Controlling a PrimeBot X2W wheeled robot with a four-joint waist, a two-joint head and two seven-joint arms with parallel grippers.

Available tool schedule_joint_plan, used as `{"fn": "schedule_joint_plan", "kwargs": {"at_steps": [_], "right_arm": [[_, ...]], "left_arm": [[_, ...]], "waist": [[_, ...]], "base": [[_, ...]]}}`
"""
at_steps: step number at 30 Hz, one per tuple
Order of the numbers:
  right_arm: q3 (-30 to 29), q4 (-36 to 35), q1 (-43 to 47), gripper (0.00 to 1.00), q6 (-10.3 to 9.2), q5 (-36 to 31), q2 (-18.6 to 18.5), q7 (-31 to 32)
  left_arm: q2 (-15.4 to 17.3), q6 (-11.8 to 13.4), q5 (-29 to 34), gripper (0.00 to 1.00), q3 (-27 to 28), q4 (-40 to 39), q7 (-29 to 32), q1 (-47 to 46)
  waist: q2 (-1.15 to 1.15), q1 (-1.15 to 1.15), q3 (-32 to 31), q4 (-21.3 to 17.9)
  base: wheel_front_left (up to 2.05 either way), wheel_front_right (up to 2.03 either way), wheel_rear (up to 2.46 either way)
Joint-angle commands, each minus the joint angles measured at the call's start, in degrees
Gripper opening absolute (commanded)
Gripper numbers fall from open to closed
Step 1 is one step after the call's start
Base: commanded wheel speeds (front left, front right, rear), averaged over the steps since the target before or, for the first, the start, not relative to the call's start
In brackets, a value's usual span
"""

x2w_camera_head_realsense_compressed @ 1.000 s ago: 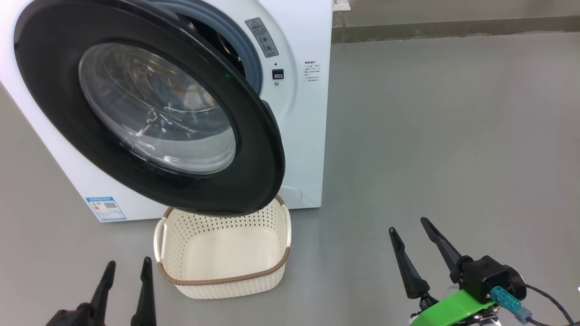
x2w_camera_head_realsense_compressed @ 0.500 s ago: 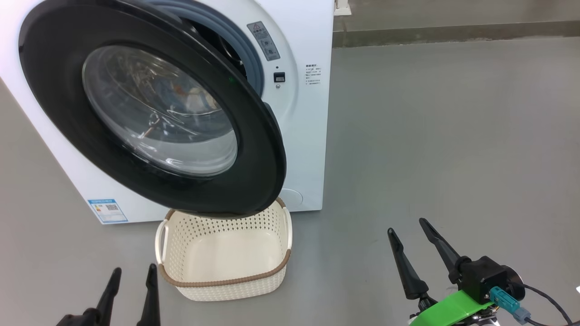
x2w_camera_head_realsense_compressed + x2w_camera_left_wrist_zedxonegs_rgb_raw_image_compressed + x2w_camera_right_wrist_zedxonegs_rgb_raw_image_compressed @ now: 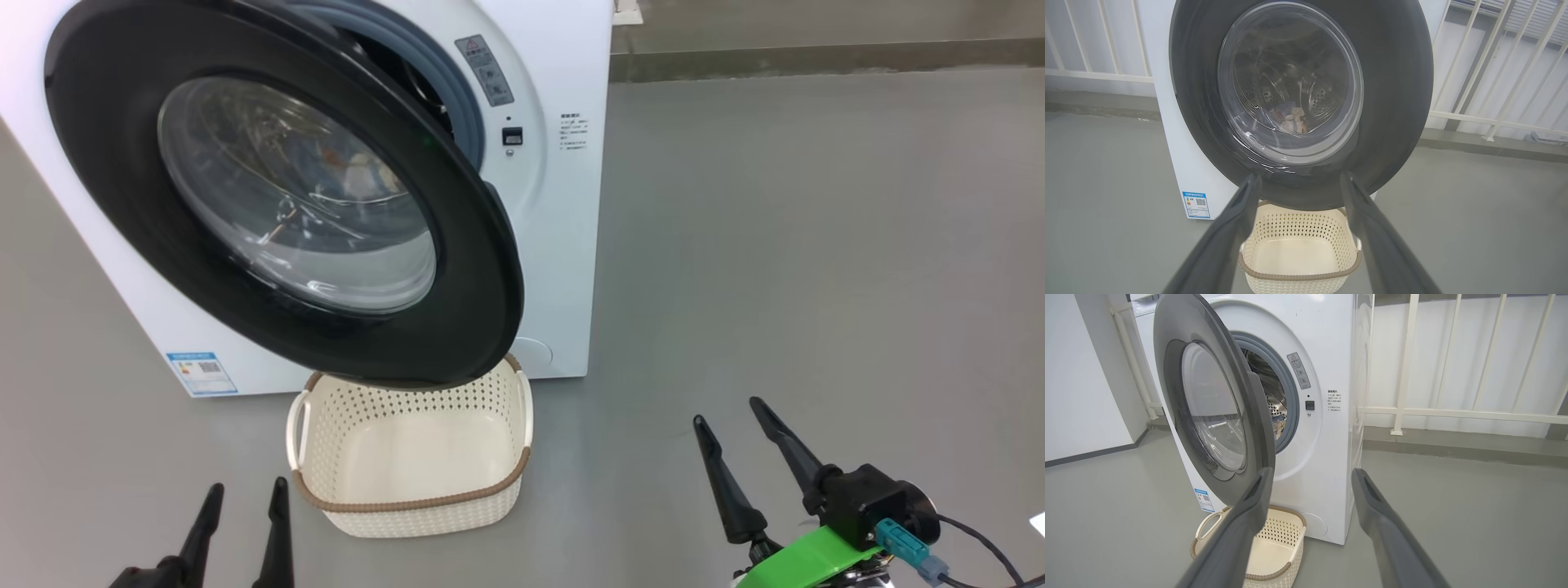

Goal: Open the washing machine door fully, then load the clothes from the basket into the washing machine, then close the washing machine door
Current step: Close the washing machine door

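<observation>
While hanging partly open over the basket (image 3: 416, 518): one washing machine door (image 3: 286, 196), wide glossy black rim round a bulging clear glass bowl.

Hinged on the head view's left side of one white washing machine (image 3: 563, 245), lower edge overlapping the far rim of the single cream perforated basket, brown-rimmed, bare bottom showing. Behind the glass, clothes (image 3: 1290, 118) bunched low in the steel drum, too tangled to count. One blue energy label (image 3: 202, 371). Two pincers, left gripper (image 3: 248, 486) and right gripper (image 3: 727, 411), both spread wide, gripping nothing, apart from door and basket.
</observation>
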Motion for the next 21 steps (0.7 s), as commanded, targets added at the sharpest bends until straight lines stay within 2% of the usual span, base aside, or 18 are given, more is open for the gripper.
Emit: {"fn": "schedule_joint_plan", "kwargs": {"at_steps": [1,8,21], "right_arm": [[1.9,-1.2,-0.9,0.00,0.16,0.0,0.2,-0.3],[3.5,-1.2,-2.9,0.00,0.16,-2.0,0.1,-0.3],[20.1,2.9,-19.1,0.00,0.16,-1.0,-8.5,-0.3]], "left_arm": [[0.2,-0.2,0.6,1.00,1.3,-1.5,-0.4,-1.8],[0.0,-0.2,0.3,1.00,0.5,-1.6,-0.4,-2.5],[-0.6,-0.2,-0.9,1.00,-2.9,-1.1,-0.4,-7.8]], "waist": [[0.00,0.00,0.4,0.7],[0.00,0.00,2.0,2.7],[0.00,0.00,10.1,9.5]], "base": [[0.00,0.00,0.00],[0.00,0.00,0.00],[0.00,0.00,0.00]]}}
